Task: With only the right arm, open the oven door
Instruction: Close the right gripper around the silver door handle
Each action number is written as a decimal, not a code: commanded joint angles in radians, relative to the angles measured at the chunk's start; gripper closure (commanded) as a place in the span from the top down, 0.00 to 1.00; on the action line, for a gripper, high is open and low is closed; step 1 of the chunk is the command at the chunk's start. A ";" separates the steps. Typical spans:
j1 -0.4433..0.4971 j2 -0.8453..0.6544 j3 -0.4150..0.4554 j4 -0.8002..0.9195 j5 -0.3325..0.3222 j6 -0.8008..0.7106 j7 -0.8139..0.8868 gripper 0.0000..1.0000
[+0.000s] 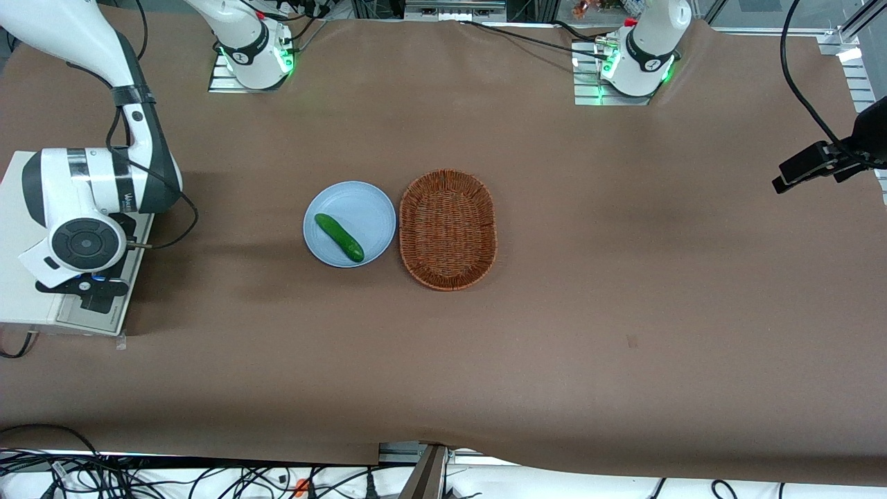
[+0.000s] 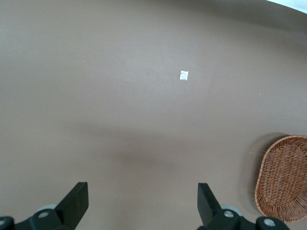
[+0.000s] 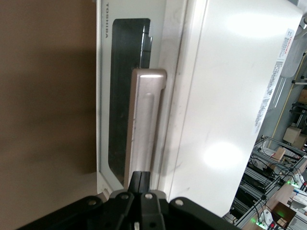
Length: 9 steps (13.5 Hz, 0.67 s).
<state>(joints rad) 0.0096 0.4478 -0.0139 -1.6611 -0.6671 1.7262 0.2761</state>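
The off-white oven [image 1: 19, 208] stands at the working arm's end of the table, and the right arm [image 1: 90, 201] covers much of it from above. In the right wrist view the oven door [image 3: 125, 72] shows its dark glass in a pale frame, lying flat against the oven [image 3: 230, 96] body. A brushed-metal bar handle [image 3: 144, 124] runs along the door. My gripper [image 3: 142, 179] is shut, fingertips pressed together with nothing between them, just at one end of that handle. Seen from the front, the gripper [image 1: 93, 298] hangs over the door's top edge [image 1: 76, 320].
A light blue plate [image 1: 360, 204] holding a green cucumber [image 1: 339, 237] sits mid-table, with an oval wicker basket [image 1: 448, 229] beside it. The basket [image 2: 283, 177] also shows in the left wrist view. Brown cloth covers the table.
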 commanded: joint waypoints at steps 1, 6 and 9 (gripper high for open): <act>-0.008 0.015 -0.006 0.015 -0.023 0.012 0.011 0.00; -0.008 0.037 -0.032 0.014 -0.035 0.061 0.012 0.00; 0.000 0.049 -0.031 0.014 -0.028 0.061 0.037 0.00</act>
<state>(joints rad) 0.0056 0.4728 -0.0449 -1.6598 -0.6847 1.7790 0.2793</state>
